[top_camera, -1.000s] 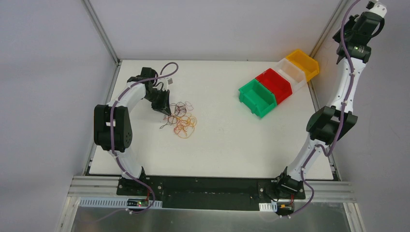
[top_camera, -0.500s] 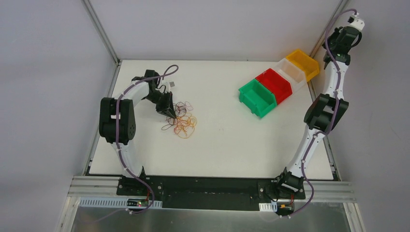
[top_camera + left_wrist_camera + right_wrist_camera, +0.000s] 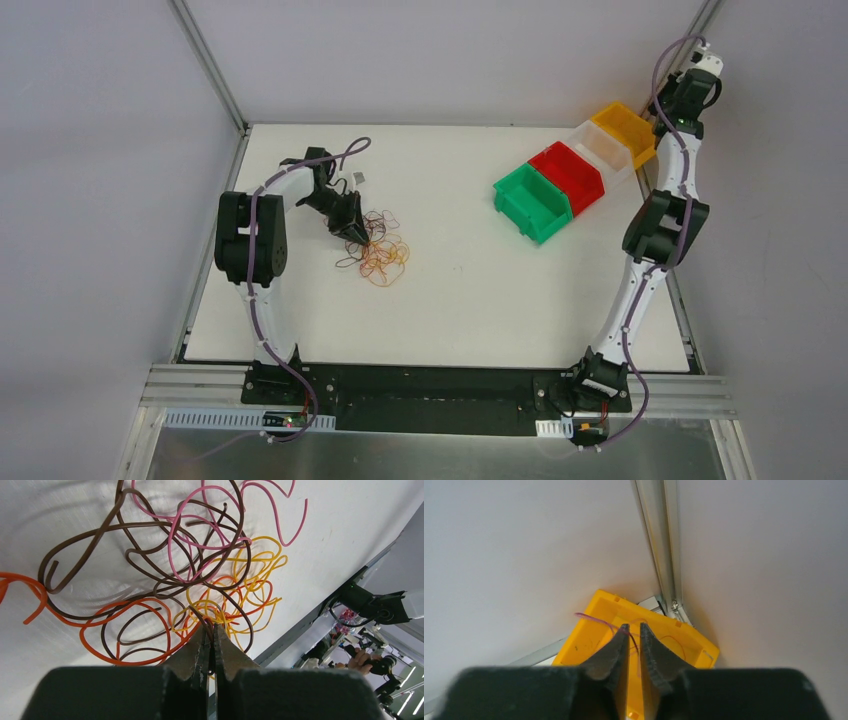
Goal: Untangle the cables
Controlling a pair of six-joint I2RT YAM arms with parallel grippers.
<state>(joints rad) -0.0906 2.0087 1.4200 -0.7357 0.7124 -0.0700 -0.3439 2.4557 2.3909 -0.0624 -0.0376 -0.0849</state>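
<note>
The cables (image 3: pixel 378 250) are a small tangle of brown, pink, orange and yellow curly wires on the white table, left of centre. My left gripper (image 3: pixel 356 233) is at the tangle's upper left edge. In the left wrist view the cables (image 3: pixel 215 612) spread out ahead, and my left gripper (image 3: pixel 210 629) is shut on a dark brown wire (image 3: pixel 204 622) at the near side. My right gripper (image 3: pixel 686 95) is raised high above the yellow bin (image 3: pixel 628 132). In the right wrist view my right gripper (image 3: pixel 634 626) is opening around a thin pink wire (image 3: pixel 596 619) that hangs over the yellow bin (image 3: pixel 591 632).
Green (image 3: pixel 532 203), red (image 3: pixel 567 176), clear (image 3: pixel 605 152) and yellow bins stand in a diagonal row at the back right. A thin red wire (image 3: pixel 674 639) lies in the yellow bin. Grey walls and metal frame posts (image 3: pixel 664 545) enclose the table.
My right arm has swung down and left from the upper right corner, bringing its gripper over the yellow bin. My left gripper has shifted slightly right, staying at the tangle.
</note>
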